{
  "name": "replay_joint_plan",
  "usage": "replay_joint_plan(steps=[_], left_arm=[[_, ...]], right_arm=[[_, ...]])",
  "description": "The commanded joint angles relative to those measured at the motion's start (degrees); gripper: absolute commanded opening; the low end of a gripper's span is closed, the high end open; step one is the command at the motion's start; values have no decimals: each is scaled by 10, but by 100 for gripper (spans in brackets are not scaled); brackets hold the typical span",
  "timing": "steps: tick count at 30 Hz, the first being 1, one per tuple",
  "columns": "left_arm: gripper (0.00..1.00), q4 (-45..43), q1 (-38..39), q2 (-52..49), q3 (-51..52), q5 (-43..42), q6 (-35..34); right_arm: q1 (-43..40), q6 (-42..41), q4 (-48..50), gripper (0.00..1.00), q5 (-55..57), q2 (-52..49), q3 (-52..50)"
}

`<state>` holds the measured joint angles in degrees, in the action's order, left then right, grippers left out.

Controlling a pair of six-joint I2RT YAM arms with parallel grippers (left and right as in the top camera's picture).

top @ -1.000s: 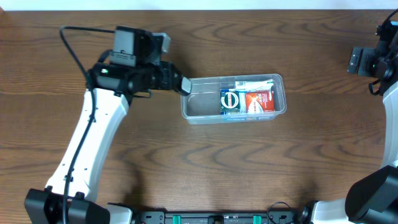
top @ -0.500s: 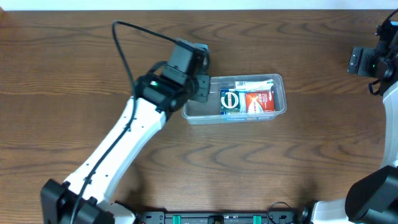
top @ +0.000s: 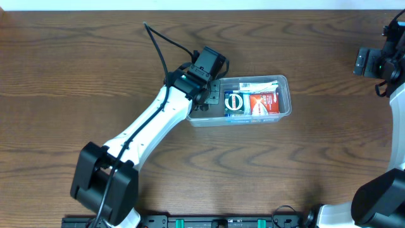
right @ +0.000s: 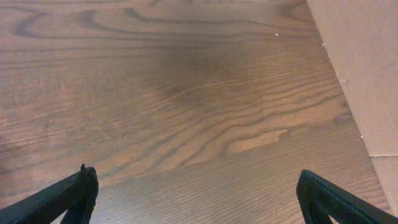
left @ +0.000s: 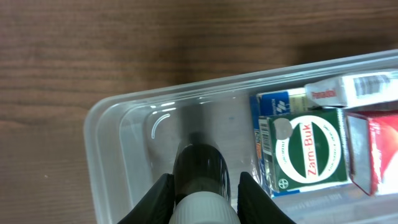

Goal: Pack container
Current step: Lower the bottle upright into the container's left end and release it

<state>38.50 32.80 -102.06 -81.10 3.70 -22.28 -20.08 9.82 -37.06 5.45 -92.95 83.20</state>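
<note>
The clear plastic container (top: pixel 285 81) sits at the table's middle; its rim also shows in the left wrist view (left: pixel 99 119). Its right half holds a green Zam-Buk box (top: pixel 235 102) (left: pixel 305 149), a red box (top: pixel 264 103) and a white box (top: pixel 256 84). My left gripper (top: pixel 212 96) (left: pixel 202 185) is over the container's bare left half, shut on a dark bottle with a white ribbed cap (left: pixel 200 163). My right gripper (top: pixel 373 62) (right: pixel 198 193) is open and empty at the far right, above bare wood.
The wooden table (top: pixel 316 164) lies all around the container. A pale board edge (right: pixel 367 74) shows at the right of the right wrist view. My left arm (top: pixel 145 130) crosses the table diagonally from the front left.
My left arm has swung right, from beside the container's left end to over its left half, carrying the bottle. The right arm has not moved.
</note>
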Motion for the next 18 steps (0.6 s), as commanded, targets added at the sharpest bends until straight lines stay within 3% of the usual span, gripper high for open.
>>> replay_joint_plan(steps=[1,18], left_arm=[[24,-2,1,-12,-16,14,-35],[24,-3,2,-25,-2,13,-70]], right_arm=[[-2,-8,0,99,3,0,4],[-2,-8,0,99,3,0,4]])
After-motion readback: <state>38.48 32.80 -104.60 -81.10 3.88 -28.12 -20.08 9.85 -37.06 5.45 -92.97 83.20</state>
